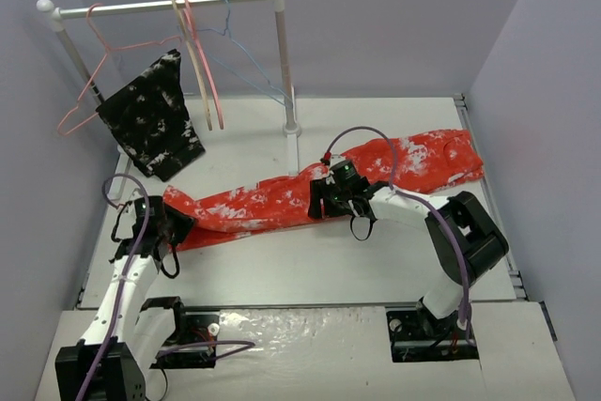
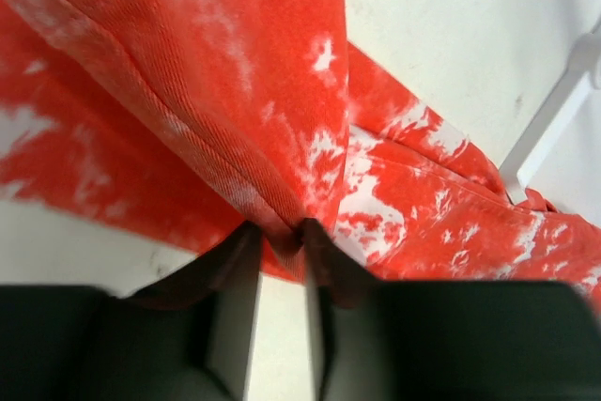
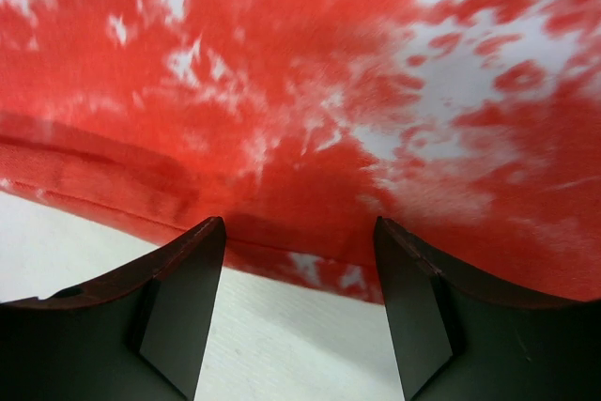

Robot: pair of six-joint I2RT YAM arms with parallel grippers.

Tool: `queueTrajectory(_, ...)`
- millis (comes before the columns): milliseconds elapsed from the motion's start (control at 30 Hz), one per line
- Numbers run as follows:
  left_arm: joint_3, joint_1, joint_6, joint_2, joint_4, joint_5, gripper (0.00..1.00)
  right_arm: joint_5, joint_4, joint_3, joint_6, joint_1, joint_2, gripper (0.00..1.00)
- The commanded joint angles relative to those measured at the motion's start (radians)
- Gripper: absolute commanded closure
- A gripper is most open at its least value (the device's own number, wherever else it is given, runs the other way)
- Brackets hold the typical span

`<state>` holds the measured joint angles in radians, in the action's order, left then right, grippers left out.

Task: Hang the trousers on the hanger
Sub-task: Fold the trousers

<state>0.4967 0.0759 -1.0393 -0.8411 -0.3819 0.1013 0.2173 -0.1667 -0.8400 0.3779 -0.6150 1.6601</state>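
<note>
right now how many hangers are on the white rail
4, all on the white rail: a thin pink wire hanger at the left, a thicker beige hanger and a thicker pink hanger together mid-rail, a thin light-blue wire hanger nearest the right post. None seems hidden.

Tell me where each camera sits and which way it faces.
Top external: above and behind, looking down at the table; left gripper, right gripper show.
Left wrist: on left arm, facing the trousers past its fingers.
Right wrist: on right arm, facing the trousers past its fingers.
All share the trousers.
</note>
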Motion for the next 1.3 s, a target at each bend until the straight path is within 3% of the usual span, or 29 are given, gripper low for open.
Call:
queueTrajectory(0, 0.192, -0.028, -0.044, 0.026, -0.354, -0.12, 0.64, -0.003, -0.034, 0.022, -0.038, -0.044, -0.05, 0.38)
queueTrajectory(133, 0.293, -0.046, -0.042, 0.046, -0.519, -0.173, 0.38, -0.036, -0.016, 0.032, -0.058, -0.063, -0.067, 0.38)
queueTrajectory(300, 0.342, -0.046, 0.025, 0.065, -0.569, -0.165, 0.26, -0.062, 0.039, 0.022, -0.094, -0.073, -0.105, 0.38)
queueTrajectory(633, 0.581, -0.038, 0.424, -0.301, -0.467, -0.2, 0.25, -0.029, 0.164, 0.035, -0.154, -0.083, -0.233, 0.34)
queueTrajectory(867, 0.687, 0.057, 0.629, -0.555, -0.416, -0.206, 0.25, -0.024, 0.159, 0.044, -0.155, -0.084, -0.295, 0.32)
queueTrajectory(1267, 0.661, 0.18, 0.891, -0.693, -0.224, -0.014, 0.25, 0.005, 0.144, 0.066, -0.154, -0.084, -0.341, 0.31)
